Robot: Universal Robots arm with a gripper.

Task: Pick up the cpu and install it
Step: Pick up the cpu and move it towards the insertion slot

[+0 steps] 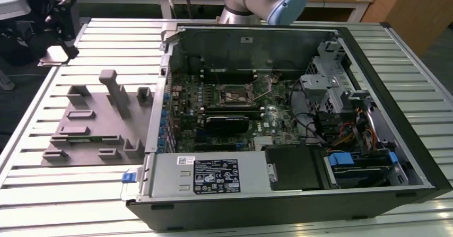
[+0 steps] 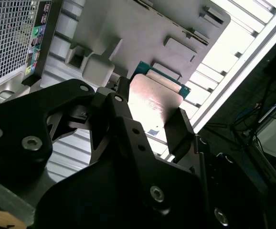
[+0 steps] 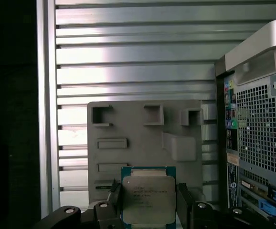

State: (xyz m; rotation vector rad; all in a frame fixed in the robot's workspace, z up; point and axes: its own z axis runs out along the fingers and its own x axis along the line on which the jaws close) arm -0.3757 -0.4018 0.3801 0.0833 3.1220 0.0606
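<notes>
Hand [image 3: 149,202] clamping cpu [image 3: 147,191], lid print illegible, grey tray [image 3: 128,124] behind

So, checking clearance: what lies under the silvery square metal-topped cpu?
The grey plastic tray shows beneath the cpu, resting on the slatted metal table. The tray patch directly behind the chip is covered.
</notes>
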